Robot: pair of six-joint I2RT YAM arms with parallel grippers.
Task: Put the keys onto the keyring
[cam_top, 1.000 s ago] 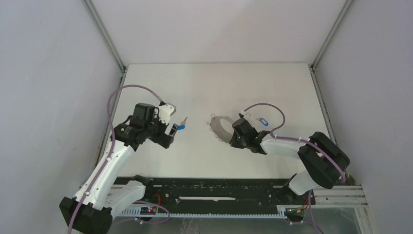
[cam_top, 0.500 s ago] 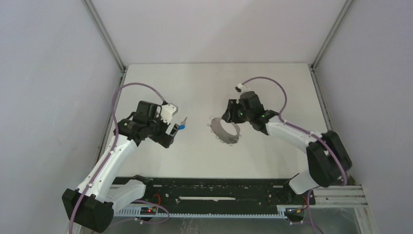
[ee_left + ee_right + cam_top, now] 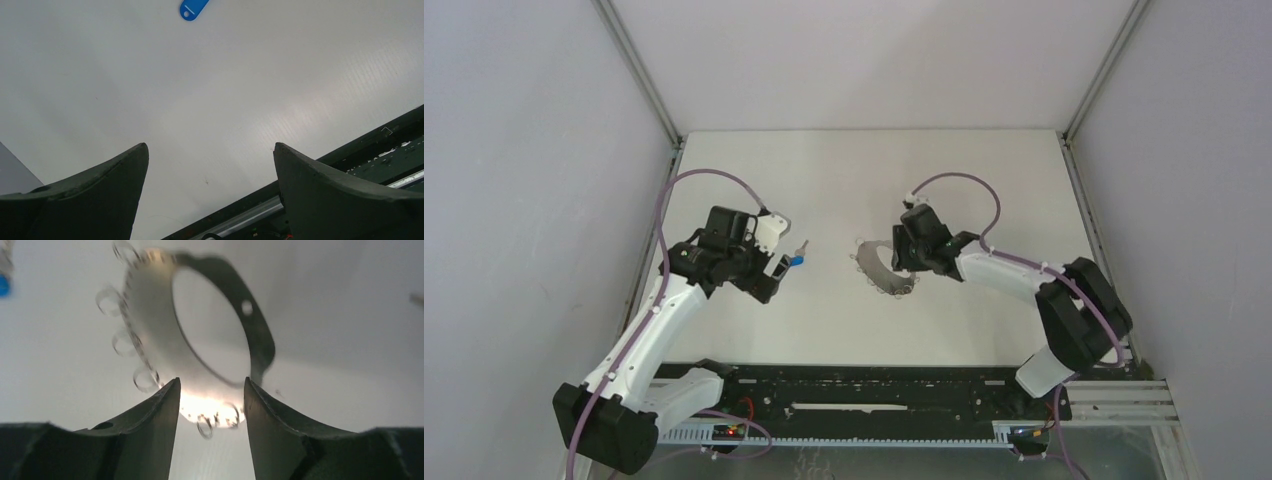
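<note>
The keyring [image 3: 874,263], a wide grey hoop fringed with small wire loops, lies flat at mid-table. My right gripper [image 3: 903,260] hangs over its right edge. In the right wrist view the hoop [image 3: 150,315] fills the frame, and its near rim with loops sits in the gap of my open right gripper [image 3: 212,380], untouched by the fingers. One key with a dark blue tag [image 3: 796,261] lies just right of my left gripper [image 3: 774,275]. That gripper [image 3: 210,146] is wide open and empty, with the blue tag [image 3: 192,8] far ahead of it. The other key is hidden.
A black rail with wiring [image 3: 874,385] runs along the table's near edge and shows behind the left fingers [image 3: 350,150]. Grey walls with metal corner posts [image 3: 639,75] close in the sides and back. A purple cable [image 3: 954,182] loops above the right wrist.
The right gripper went from shut to open, swung from the keyring's near edge to its far side, then moved back over its right rim, and the arm now covers the lighter key. The left arm barely moved.
</note>
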